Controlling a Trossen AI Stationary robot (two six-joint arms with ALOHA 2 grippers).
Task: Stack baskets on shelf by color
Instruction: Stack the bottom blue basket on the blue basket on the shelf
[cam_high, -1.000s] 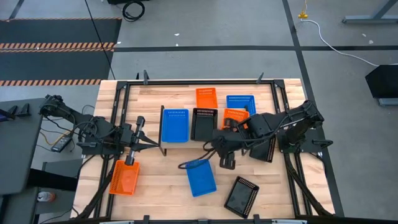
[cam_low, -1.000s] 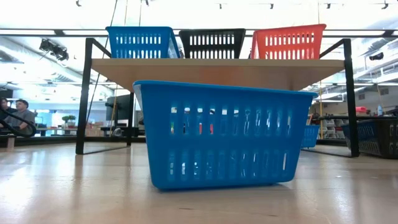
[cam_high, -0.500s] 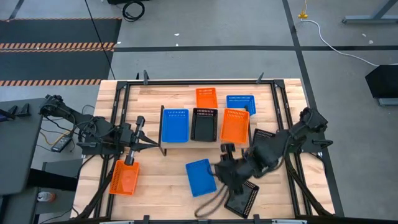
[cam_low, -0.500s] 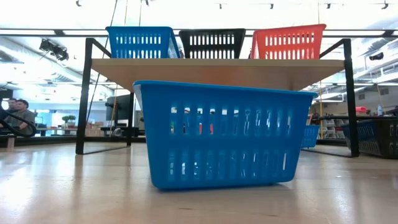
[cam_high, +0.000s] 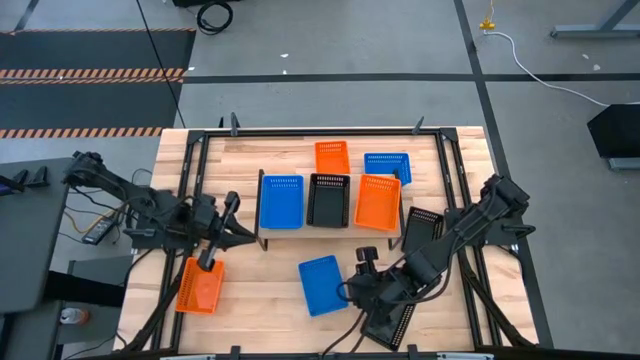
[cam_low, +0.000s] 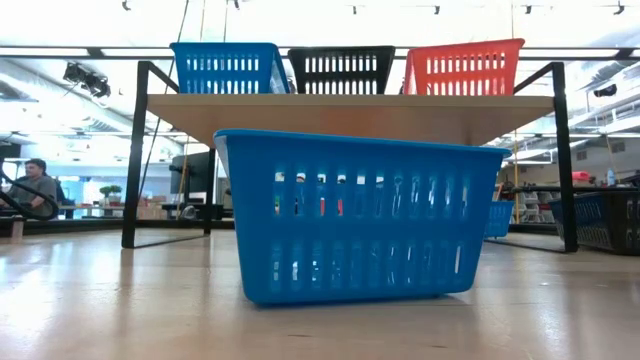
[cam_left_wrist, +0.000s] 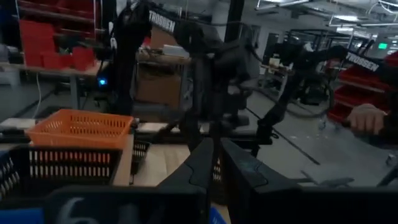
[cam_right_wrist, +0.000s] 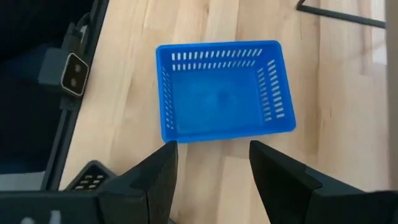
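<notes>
The right gripper (cam_high: 358, 283) hovers low over the front of the desk (cam_high: 250, 300), its fingers (cam_right_wrist: 283, 180) half open and holding nothing. The right wrist view looks straight down between them at a loose blue basket (cam_right_wrist: 222, 91), which lies upright on the bare wood just beyond the fingertips. In the high view that basket (cam_high: 322, 284) sits at about 9 o'clock from the gripper, very near it; whether they touch cannot be told. A black basket (cam_high: 388, 318) lies tilted at roughly 5 o'clock from the gripper, partly under the arm.

At 12 o'clock from the gripper stands the shelf (cam_high: 262, 236), carrying three baskets in a row — a blue one (cam_high: 282, 200), a black one (cam_high: 327, 199) and an orange one (cam_high: 378, 202). The low view shows the same three along the shelf top (cam_low: 350, 108), with the loose blue basket (cam_low: 350, 215) large in front. Behind the shelf lie another orange basket (cam_high: 333, 156) and another blue basket (cam_high: 387, 165), and a further black basket (cam_high: 422, 228) rests at the shelf's 3 o'clock side.

The left gripper (cam_high: 209, 257) waits at the desk's 9 o'clock side, its fingers (cam_left_wrist: 198, 165) pressed together and empty — high up, behind and to the right of an orange basket (cam_high: 200, 286) near the front edge.

A person (cam_low: 38, 186) sits in the room beyond.
</notes>
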